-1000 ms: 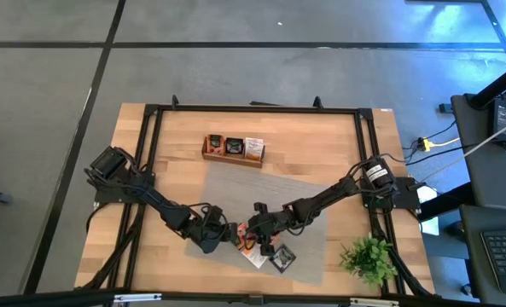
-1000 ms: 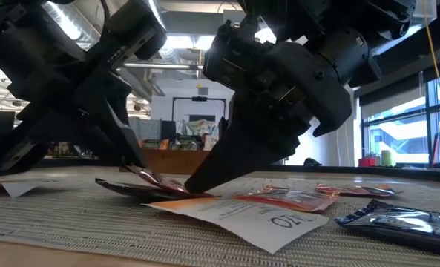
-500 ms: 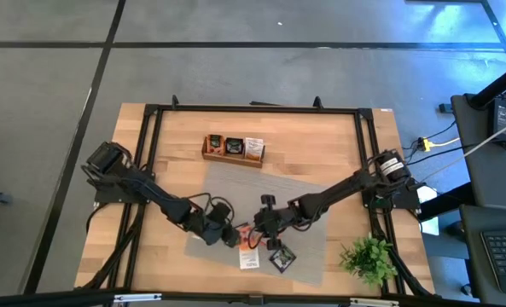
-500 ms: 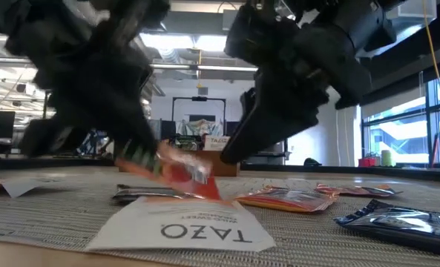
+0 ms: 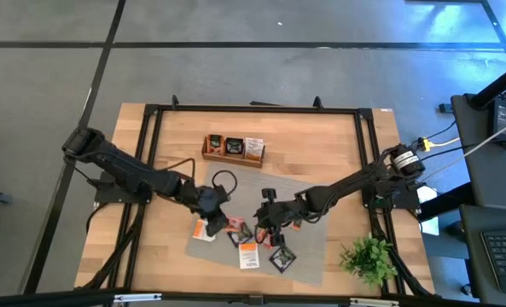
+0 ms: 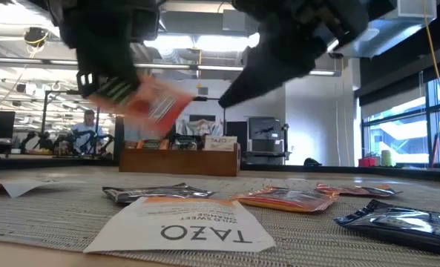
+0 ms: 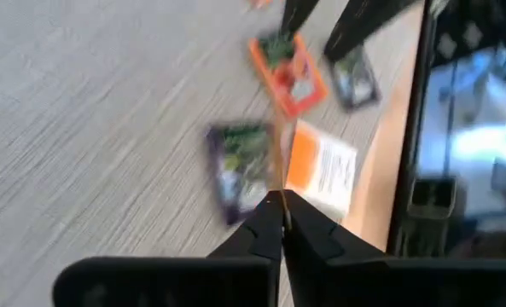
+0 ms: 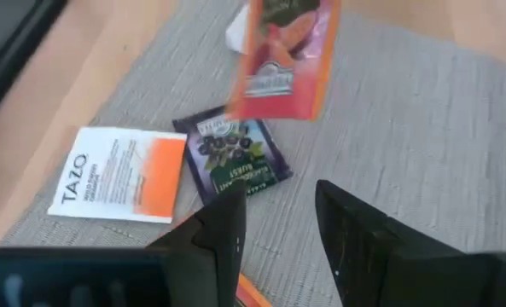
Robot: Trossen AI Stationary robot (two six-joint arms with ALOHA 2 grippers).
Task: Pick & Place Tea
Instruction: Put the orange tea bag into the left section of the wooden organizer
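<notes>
Tea sachet (image 6: 147, 104) pinched aloft by left hand (image 5: 212, 207) (tilted).

Bare worktop (image 5: 321, 145) lies open between the wooden tray (image 5: 233, 148) and the black frame rail (image 5: 361, 153). Loose tea sachets (image 5: 261, 249) clutter the grey mat's near edge; both arms converge above them, left pincer (image 5: 216, 211) and right pincer (image 5: 262, 218) close together. The plant (image 5: 370, 256) blocks the near right corner.

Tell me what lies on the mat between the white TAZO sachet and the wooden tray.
In the low view, a dark sachet lies flat on the mat between the white TAZO sachet and the wooden tray; behind it, bare mat up to the tray.
</notes>
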